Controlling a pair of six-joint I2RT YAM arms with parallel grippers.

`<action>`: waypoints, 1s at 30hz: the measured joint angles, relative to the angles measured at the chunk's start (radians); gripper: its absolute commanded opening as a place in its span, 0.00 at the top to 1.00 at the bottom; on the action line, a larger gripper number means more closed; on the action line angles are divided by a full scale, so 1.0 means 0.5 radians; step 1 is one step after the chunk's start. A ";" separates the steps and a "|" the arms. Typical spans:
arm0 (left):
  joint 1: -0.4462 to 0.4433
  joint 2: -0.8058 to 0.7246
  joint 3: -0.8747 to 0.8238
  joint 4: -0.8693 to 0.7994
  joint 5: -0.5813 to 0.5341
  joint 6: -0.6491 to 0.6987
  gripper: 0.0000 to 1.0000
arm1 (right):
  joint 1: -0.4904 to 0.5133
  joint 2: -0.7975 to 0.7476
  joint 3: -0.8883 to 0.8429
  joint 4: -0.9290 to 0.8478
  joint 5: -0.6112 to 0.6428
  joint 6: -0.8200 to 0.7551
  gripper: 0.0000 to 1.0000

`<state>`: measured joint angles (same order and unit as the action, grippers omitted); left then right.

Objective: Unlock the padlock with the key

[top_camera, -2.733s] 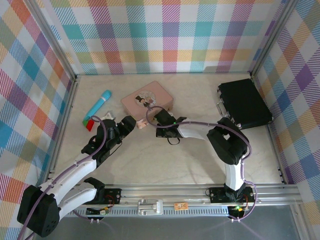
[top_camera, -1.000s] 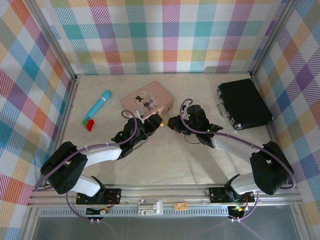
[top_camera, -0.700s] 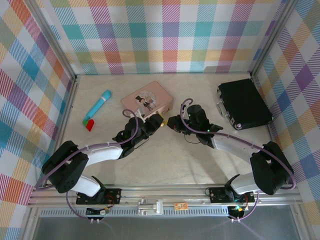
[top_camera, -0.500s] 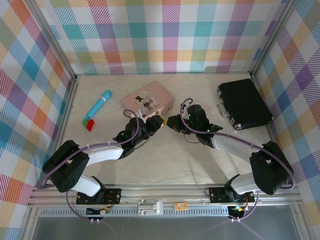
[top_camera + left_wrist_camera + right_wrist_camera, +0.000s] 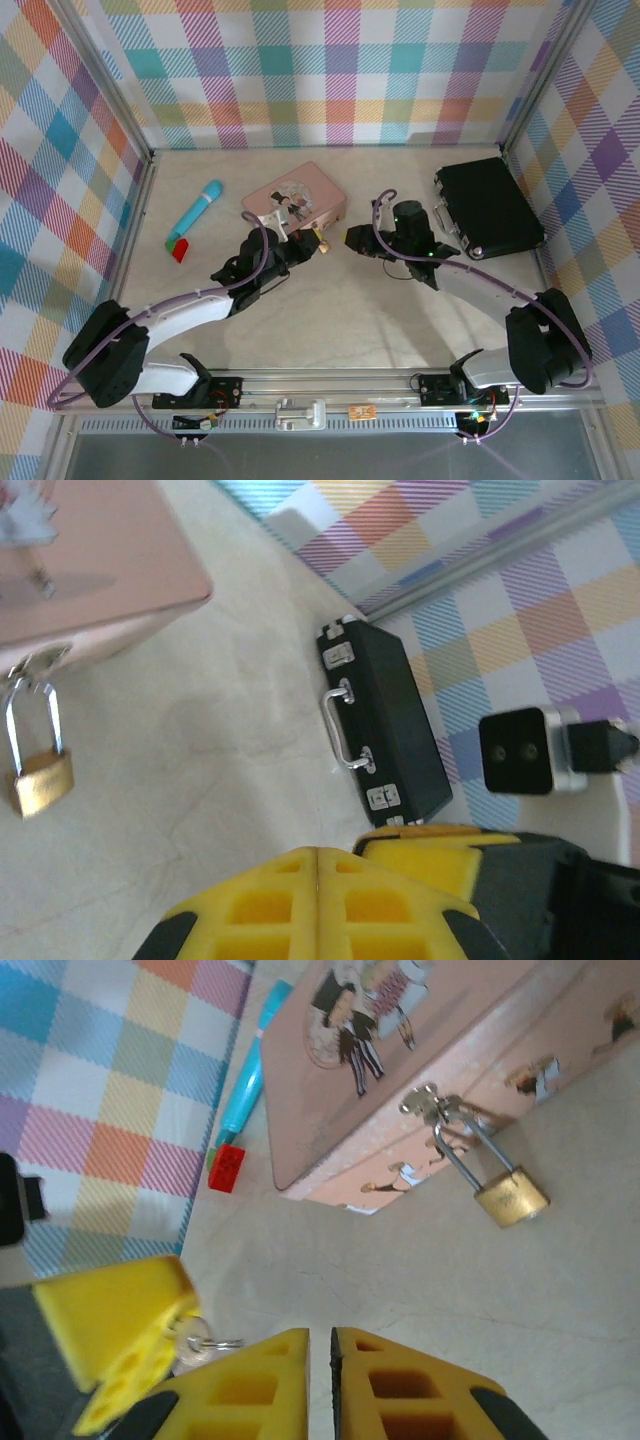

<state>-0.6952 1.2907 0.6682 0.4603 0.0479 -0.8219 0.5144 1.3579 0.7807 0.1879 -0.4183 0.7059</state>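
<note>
The small brass padlock (image 5: 40, 780) hangs by its thin shackle from the clasp of the pink picture tin (image 5: 295, 203), at the front of the tin (image 5: 420, 1070). In the right wrist view the padlock (image 5: 510, 1197) is up to the right. My left gripper (image 5: 320, 244) is shut, its yellow fingers (image 5: 270, 900) pressed together. The key (image 5: 190, 1338), with its small ring, sticks out from the left gripper's fingertip (image 5: 110, 1340). My right gripper (image 5: 332, 1360) sits just beside the key. A narrow bare gap separates its fingers (image 5: 352, 238).
A black case (image 5: 488, 207) with a metal handle lies at the back right. A turquoise tube (image 5: 197, 213) and a red block (image 5: 179, 250) lie at the left. Checked walls close in three sides.
My left gripper has shut on the key. My right gripper has parted slightly and drawn back to the right. Both grippers have shifted a little toward the back.
</note>
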 measured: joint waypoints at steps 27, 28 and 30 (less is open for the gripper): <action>0.219 -0.134 0.145 0.007 0.978 0.491 1.00 | 0.024 0.020 -0.011 0.661 -0.866 -0.162 0.70; 0.219 -0.134 0.145 0.019 0.972 0.484 1.00 | 0.024 0.019 -0.021 0.673 -0.871 -0.157 0.70; 0.219 -0.134 0.144 0.040 0.964 0.470 1.00 | 0.024 0.019 -0.037 0.689 -0.873 -0.150 0.70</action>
<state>-0.5858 1.2236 0.7403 0.4805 0.5301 -0.5869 0.5262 1.3674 0.7624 0.5323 -0.8547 0.6312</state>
